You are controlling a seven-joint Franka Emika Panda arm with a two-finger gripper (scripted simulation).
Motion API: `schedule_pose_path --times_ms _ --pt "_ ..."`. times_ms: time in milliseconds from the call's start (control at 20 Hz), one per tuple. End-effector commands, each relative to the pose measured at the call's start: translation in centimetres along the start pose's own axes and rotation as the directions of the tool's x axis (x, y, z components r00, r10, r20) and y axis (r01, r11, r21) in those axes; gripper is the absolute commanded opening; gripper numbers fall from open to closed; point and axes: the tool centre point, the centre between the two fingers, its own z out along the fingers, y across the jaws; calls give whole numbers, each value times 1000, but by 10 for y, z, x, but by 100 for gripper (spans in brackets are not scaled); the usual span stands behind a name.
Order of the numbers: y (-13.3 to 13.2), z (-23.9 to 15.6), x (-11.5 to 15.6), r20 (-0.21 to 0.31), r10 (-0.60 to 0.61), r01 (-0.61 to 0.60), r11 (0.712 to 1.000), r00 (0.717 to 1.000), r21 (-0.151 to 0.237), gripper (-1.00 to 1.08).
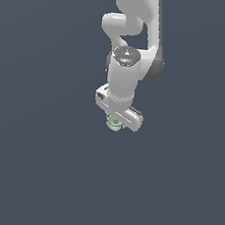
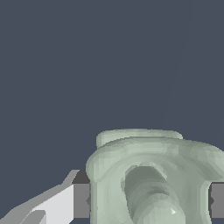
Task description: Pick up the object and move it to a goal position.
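Note:
The object (image 1: 113, 124) is a tiny pale green knobbly piece, just under the white gripper (image 1: 115, 122) in the exterior view. The hand hides most of it there. In the wrist view the object (image 2: 153, 179) fills the space between the two fingers, with a dark pad (image 2: 81, 200) pressed on one side and the other pad (image 2: 217, 200) on the other. The gripper (image 2: 148, 200) is shut on the object. Whether the object rests on the floor or is lifted, I cannot tell.
The white arm (image 1: 133, 33) comes down from the top of the exterior view. Plain dark blue-grey ground (image 1: 39, 165) lies all around.

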Motion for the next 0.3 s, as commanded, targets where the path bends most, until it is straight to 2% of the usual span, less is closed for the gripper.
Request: schedule_pose_path --times_ms 0,250 --pt "-3 -5 1 1 0 0 1000 1000 -1 -100" --pt "-3 -5 1 1 0 0 1000 1000 0 -100"
